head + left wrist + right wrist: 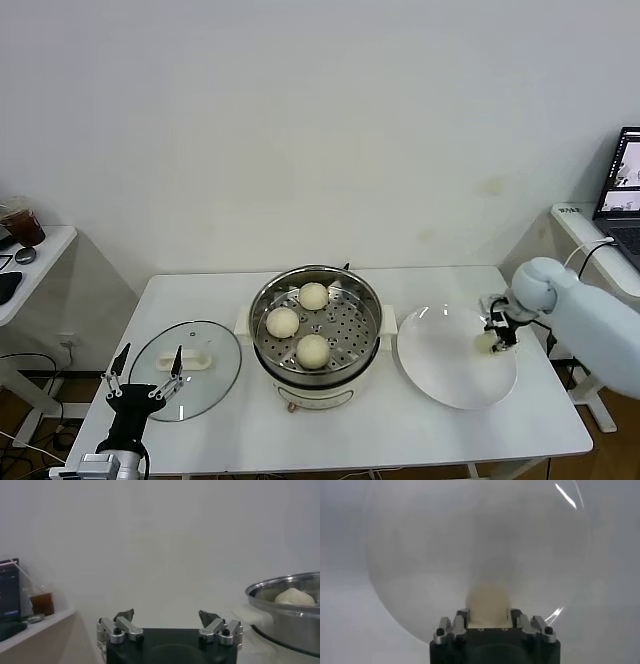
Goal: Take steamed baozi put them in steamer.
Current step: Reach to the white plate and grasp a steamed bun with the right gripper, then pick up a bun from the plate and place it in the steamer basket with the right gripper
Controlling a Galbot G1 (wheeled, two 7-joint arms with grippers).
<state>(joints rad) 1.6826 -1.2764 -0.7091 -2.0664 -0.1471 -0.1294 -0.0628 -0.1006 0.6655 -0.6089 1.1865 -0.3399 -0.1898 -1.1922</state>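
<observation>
Three pale baozi (313, 295) (282, 322) (313, 351) lie on the perforated tray of the shiny steel steamer (368, 300) at the table's middle. A fourth baozi (485, 343) is at the right edge of the white plate (440, 375). My right gripper (497, 335) is down over it, its fingers closing on both sides; the right wrist view shows the baozi (488, 600) between the fingers of the gripper (488, 614), over the plate (445, 545). My left gripper (152, 350) is open and empty at the front left; in its own view (166, 613) the steamer (280, 611) stands beyond it.
A round glass lid (205, 375) with a white handle lies flat on the table left of the steamer, under my left gripper. A side table with a drink cup (22, 225) stands far left. A laptop (625, 190) sits on a desk at the far right.
</observation>
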